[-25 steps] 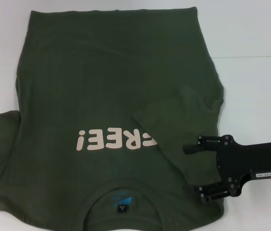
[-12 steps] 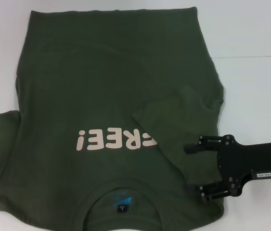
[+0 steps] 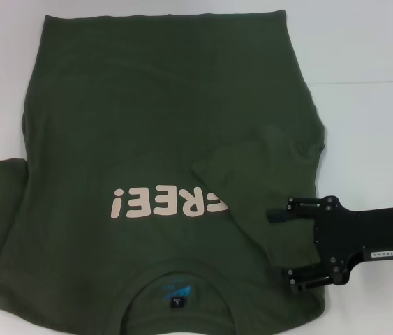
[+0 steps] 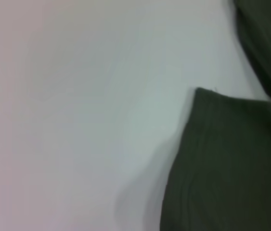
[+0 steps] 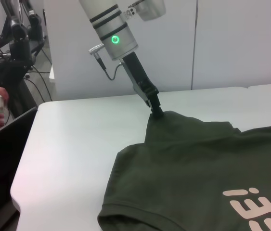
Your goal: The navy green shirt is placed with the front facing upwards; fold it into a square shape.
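A white table (image 5: 72, 130) with a rounded corner fills the scene, evenly lit, with a faint seam (image 3: 364, 82) across its top. Beyond the table stands a pale panelled wall (image 5: 222, 43), and off the table's far corner are dark stands with cables (image 5: 19, 43).

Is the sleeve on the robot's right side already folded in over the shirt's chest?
Yes, in the head view the right sleeve lies folded across the navy green shirt, covering the start of the lettering.
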### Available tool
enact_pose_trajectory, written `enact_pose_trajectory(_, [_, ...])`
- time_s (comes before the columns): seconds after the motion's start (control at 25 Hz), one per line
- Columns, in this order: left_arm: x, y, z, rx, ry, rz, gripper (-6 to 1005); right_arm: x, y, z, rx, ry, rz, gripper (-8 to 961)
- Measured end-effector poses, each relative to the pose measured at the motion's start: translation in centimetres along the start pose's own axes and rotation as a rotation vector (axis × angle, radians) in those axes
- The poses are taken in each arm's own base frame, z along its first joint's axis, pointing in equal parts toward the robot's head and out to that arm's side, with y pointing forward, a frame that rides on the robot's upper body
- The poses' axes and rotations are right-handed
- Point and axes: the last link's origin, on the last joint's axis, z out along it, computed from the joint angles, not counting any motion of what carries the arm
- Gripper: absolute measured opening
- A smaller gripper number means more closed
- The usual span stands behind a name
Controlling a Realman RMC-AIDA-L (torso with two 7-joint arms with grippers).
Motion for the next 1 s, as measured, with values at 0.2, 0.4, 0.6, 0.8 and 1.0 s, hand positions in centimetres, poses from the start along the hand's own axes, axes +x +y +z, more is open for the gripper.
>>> enact_pose_trajectory(0.2, [0.1,-1.4,-0.2,0.034,0.050,-0.037,33,0.1,0.0,0.2,-0.004,-0.002,0.009,915])
enact_pose_trajectory(0.4, [0.2,-2.3,-0.3,0.065,0.093,-0.053,33,0.1,0.0,0.2,-0.005,-0.003,0.012,915])
enact_pose_trajectory(0.6, [0.4,-2.9,-0.3,0.082,0.122,-0.066,34,0.3,0.1,0.3,-0.005,-0.003,0.021,915])
enact_pose_trajectory(0.8, [0.6,-3.2,-0.4,0.101,0.151,-0.064,35,0.3,0.0,0.4,-0.003,0.001,0.021,915])
enact_pose_trajectory(1.0, [0.6,-3.6,-0.5,0.107,0.159,-0.070,36,0.5,0.1,0.5,-0.004,0.001,0.027,915])
